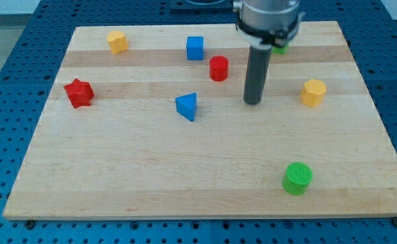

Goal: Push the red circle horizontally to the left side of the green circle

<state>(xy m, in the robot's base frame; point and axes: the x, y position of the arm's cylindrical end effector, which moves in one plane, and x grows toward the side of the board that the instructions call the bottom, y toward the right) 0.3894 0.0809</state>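
The red circle stands near the view's top, a little right of the middle. The green circle stands far from it, near the view's bottom right. My tip rests on the board to the right of the red circle and slightly below it, apart from it by a small gap. The green circle lies well below and to the right of my tip.
The wooden board also holds a blue cube, a blue triangle, a red star, a yellow block at top left, a yellow hexagon at right, and a green block partly hidden behind the arm.
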